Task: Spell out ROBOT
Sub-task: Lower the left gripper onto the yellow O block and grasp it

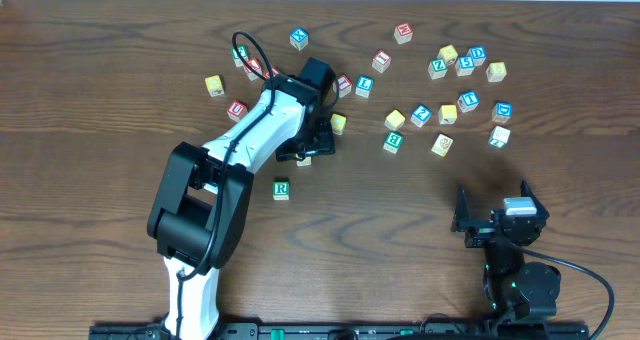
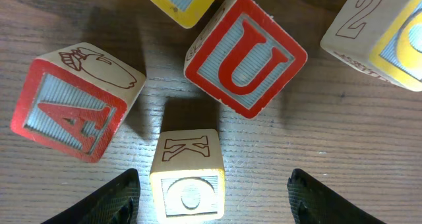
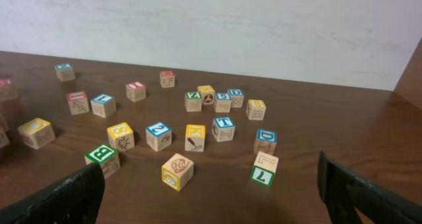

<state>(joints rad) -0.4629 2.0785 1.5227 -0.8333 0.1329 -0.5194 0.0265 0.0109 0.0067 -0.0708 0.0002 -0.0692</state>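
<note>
My left gripper (image 1: 306, 148) (image 2: 214, 192) is open and low over the table, its fingers either side of a yellow O block (image 2: 188, 186) with a K on its far face. The block is nearer the left finger, and neither finger touches it. A red U block (image 2: 245, 55) and a red A block (image 2: 71, 109) lie just beyond it. A green R block (image 1: 281, 189) stands alone nearer the front. My right gripper (image 1: 497, 221) (image 3: 211, 197) is open and empty at the front right. A green B block (image 3: 102, 157) (image 1: 393, 141) and a green 7 block (image 3: 263, 170) (image 1: 499, 136) lie ahead of it.
Several more letter blocks are scattered across the far half of the wooden table (image 1: 100, 100), among them a blue T block (image 3: 224, 128), a blue D block (image 3: 266, 140) and a yellow block with a snail picture (image 3: 178, 170). A yellow-edged 2 block (image 2: 382, 33) lies right of the U.
</note>
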